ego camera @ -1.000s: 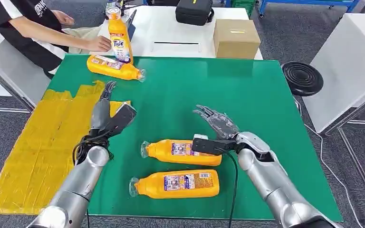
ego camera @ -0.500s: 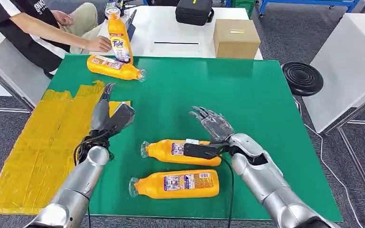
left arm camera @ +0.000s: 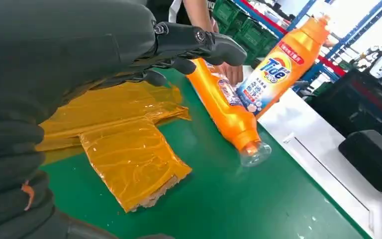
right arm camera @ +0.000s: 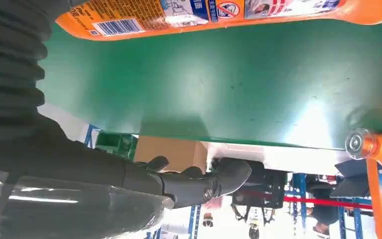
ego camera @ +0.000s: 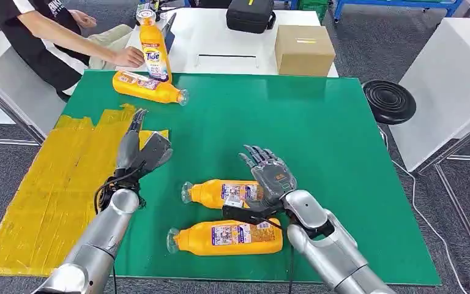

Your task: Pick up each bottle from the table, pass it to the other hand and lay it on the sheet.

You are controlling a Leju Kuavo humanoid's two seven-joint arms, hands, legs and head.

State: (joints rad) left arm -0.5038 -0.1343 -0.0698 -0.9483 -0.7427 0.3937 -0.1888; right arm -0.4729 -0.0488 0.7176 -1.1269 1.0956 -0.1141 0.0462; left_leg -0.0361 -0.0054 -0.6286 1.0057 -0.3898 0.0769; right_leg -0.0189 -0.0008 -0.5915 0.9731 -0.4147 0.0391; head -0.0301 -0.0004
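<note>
My right robot hand (ego camera: 268,177) has moved over the farther of the two near bottles (ego camera: 223,193), fingers spread wide, holding nothing. I am about to grab it. My left robot hand (ego camera: 139,150) waits open beside the sheet (ego camera: 43,184).

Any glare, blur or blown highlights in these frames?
Head view: sharp, even light. Left wrist view: left hand is a soft, dark mass up close; background beyond the upright bottle is overexposed. Right wrist view: bright glare patch on the green table.

Left robot hand (ego camera: 139,150) flat, fingers extended and empty; right robot hand (ego camera: 267,174) spread wide, palm down, likewise empty
</note>
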